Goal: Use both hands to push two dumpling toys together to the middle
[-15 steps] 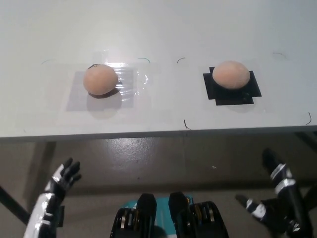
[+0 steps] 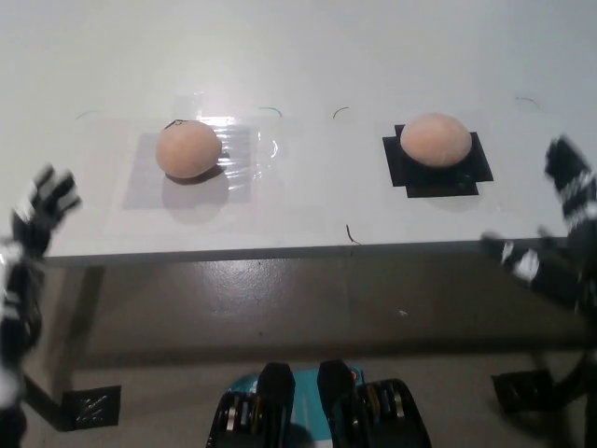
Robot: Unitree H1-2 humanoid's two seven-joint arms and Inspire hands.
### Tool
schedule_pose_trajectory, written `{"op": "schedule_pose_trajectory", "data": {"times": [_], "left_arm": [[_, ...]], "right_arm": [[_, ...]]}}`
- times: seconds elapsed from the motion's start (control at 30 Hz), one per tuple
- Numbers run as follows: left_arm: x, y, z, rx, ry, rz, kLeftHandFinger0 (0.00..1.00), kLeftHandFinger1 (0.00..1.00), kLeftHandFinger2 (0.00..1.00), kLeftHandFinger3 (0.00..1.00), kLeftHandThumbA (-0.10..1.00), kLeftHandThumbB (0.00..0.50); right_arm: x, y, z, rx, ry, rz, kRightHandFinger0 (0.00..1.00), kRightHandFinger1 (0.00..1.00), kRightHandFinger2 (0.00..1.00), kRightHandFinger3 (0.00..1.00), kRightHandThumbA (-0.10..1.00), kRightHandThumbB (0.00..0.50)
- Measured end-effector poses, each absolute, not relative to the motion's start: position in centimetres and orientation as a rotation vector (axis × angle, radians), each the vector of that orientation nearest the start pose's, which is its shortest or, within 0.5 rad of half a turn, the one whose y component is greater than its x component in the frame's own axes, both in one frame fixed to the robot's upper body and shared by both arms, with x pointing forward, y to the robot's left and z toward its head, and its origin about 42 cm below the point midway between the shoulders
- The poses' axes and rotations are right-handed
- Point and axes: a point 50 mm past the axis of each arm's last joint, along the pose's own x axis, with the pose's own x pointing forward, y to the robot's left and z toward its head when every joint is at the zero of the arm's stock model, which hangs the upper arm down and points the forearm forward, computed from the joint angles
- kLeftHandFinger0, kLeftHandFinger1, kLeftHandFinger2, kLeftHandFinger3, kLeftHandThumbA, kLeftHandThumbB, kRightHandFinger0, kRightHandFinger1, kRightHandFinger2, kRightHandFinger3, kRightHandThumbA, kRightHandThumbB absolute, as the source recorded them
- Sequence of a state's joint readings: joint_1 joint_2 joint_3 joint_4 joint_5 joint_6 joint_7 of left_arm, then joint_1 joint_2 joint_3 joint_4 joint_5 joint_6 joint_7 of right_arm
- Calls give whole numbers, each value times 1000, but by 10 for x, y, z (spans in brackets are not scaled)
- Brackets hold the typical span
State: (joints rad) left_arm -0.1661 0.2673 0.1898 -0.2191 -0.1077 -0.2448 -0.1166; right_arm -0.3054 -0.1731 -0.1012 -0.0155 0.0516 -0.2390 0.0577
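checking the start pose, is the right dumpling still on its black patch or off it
On it: the right dumpling sits on the black patch, black showing around its lower sides.

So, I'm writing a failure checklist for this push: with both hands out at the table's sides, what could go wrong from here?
1. Both dumpling toys are rounded: the left dumpling toy and the right dumpling toy may roll off line instead of sliding.
2. The left one sits on a shiny clear film, the right on a black mat; unequal drag could make them meet off-centre.
3. The left hand and right hand are blurred near the table edge; either might clip it.
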Motion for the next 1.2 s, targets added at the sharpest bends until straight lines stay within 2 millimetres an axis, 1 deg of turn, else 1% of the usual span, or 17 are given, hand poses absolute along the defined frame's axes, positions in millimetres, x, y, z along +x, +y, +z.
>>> {"op": "schedule_pose_trajectory", "data": {"times": [0.1,0.13,0.17,0.23,0.33,0.4,0.47,0.5,0.6,0.63,0.67,0.8,0.83,0.9,0.97,1.0,1.2], "left_arm": [[333,322,243,190,-618,8,1000,1000,1000,1000,1000,229],[347,328,244,179,-602,19,1000,1000,1000,1000,1000,231],[357,331,245,173,-591,23,1000,1000,1000,1000,1000,272],[378,336,248,162,-567,31,1000,1000,1000,1000,1000,279],[398,337,260,154,-561,32,1000,1000,1000,1000,1000,320],[411,336,268,143,-554,32,1000,1000,1000,1000,1000,324],[425,332,277,138,-549,30,1000,1000,1000,1000,1000,289],[432,331,279,137,-537,30,1000,1000,1000,1000,1000,281],[449,326,286,139,-516,24,1000,1000,1000,1000,1000,286],[454,324,287,141,-504,22,1000,1000,1000,1000,1000,277],[460,321,290,146,-496,18,1000,1000,1000,1000,1000,279],[480,309,298,173,-465,-4,1000,1000,1000,1000,1000,278],[486,306,301,186,-461,-11,1000,1000,1000,1000,1000,291],[494,302,302,201,-442,-18,1000,1000,1000,1000,1000,362],[506,296,303,225,-417,-26,1000,1000,1000,1000,1000,376],[511,294,303,235,-401,-28,1000,1000,1000,1000,1000,405],[521,291,285,272,-329,-41,1000,1000,1000,1000,1000,370]], "right_arm": [[387,-268,230,-114,-550,18,1000,1000,1000,1000,1000,199],[398,-268,233,-106,-542,14,1000,1000,1000,1000,1000,199],[405,-268,235,-100,-537,12,1000,1000,1000,1000,1000,212],[422,-267,234,-90,-508,10,1000,1000,1000,1000,1000,206],[442,-266,231,-82,-460,3,1000,1000,1000,1000,1000,206],[457,-265,228,-78,-421,-5,1000,1000,1000,1000,1000,199],[470,-263,227,-71,-390,-13,1000,1000,1000,1000,1000,168],[478,-262,228,-67,-379,-17,1000,1000,1000,1000,1000,172],[491,-261,231,-51,-355,-31,1000,1000,1000,1000,1000,180],[496,-261,233,-43,-348,-37,1000,1000,1000,1000,1000,166],[501,-262,235,-31,-339,-44,1000,1000,1000,1000,1000,186],[517,-261,241,-2,-306,-60,1000,1000,1000,1000,1000,172],[521,-260,242,2,-301,-61,1000,1000,1000,1000,1000,167],[526,-259,244,7,-289,-63,1000,1000,1000,1000,1000,161],[533,-257,246,13,-273,-64,1000,1000,1000,1000,1000,164],[536,-255,246,17,-263,-65,1000,1000,1000,1000,1000,174],[544,-252,244,30,-241,-72,1000,1000,1000,1000,1000,189]]}}
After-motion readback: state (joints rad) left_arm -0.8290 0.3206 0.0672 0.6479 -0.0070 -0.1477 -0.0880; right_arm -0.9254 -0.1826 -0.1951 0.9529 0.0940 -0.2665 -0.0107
